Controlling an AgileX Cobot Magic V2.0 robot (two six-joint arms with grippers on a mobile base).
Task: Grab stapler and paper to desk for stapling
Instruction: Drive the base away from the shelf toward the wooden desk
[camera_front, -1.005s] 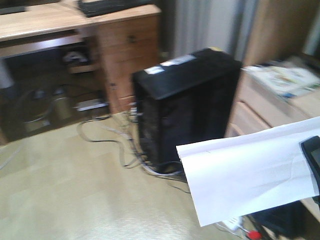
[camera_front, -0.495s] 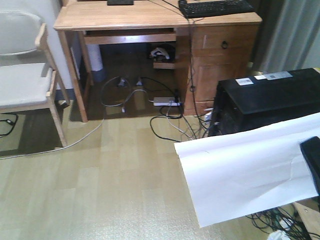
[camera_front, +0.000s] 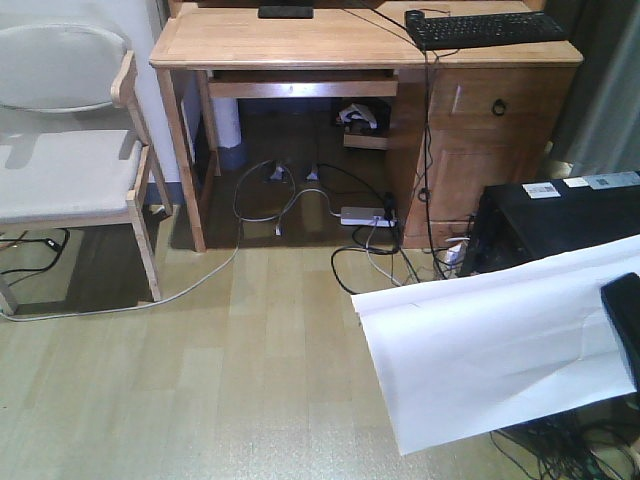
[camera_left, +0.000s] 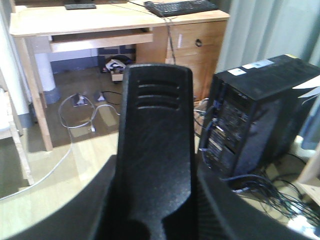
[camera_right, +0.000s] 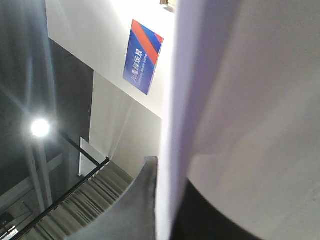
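The desk (camera_front: 300, 40) stands ahead at the top of the front view and also shows in the left wrist view (camera_left: 100, 20). My right gripper (camera_front: 625, 325) is at the right edge, shut on the white paper (camera_front: 480, 350), which hangs in the air above the floor. In the right wrist view the paper (camera_right: 250, 100) runs between the jaws of the right gripper (camera_right: 167, 200). My left gripper (camera_left: 156, 172) is shut on the black stapler (camera_left: 157, 115), whose ridged end points toward the desk. Its orange-red patch is hidden.
A light-wood chair (camera_front: 70, 170) stands left of the desk. A black keyboard (camera_front: 485, 28) and a small black item (camera_front: 285, 12) lie on the desk. A black computer tower (camera_front: 560, 215) stands right of it, also seen from the left wrist (camera_left: 260, 110). Cables (camera_front: 300, 200) trail under the desk.
The view has swung and moved so the desk now sits centred ahead and the chair has come into view. The computer tower now appears further to the right. The paper stays held.
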